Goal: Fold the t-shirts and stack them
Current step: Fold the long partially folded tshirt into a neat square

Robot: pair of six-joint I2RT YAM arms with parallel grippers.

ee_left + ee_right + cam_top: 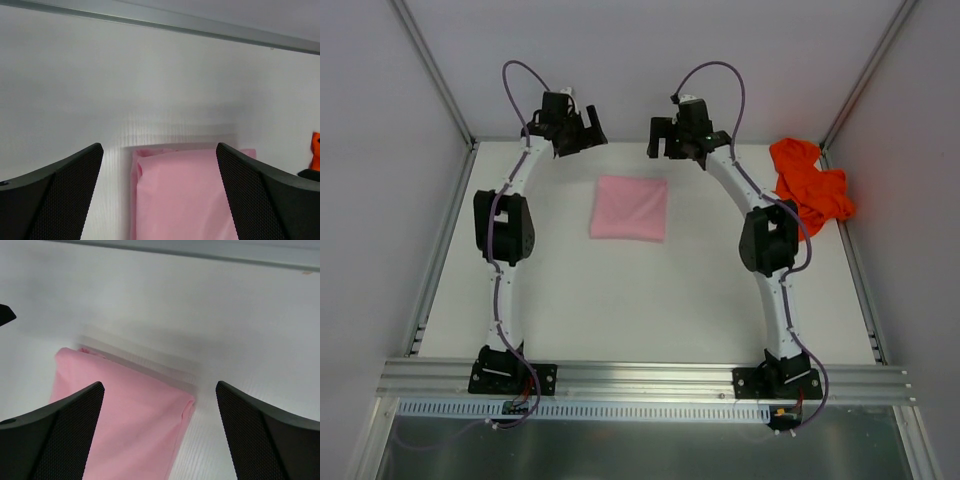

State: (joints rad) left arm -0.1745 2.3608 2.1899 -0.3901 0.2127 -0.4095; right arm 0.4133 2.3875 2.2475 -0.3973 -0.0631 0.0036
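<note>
A light pink t-shirt (630,208) lies folded into a neat square on the white table, toward the back middle. It also shows in the left wrist view (185,195) and in the right wrist view (125,425). An orange-red t-shirt (810,185) sits crumpled at the back right; a sliver of the orange-red t-shirt (315,151) shows at the left wrist view's edge. My left gripper (580,135) hangs open above the table, behind the pink square's left corner. My right gripper (672,143) hangs open behind its right corner. Neither holds anything.
White walls with metal corner posts close the table (620,310) in at the back and sides. An aluminium rail (640,378) carrying both arm bases runs along the near edge. The right arm's elbow (770,238) stands close to the orange-red shirt.
</note>
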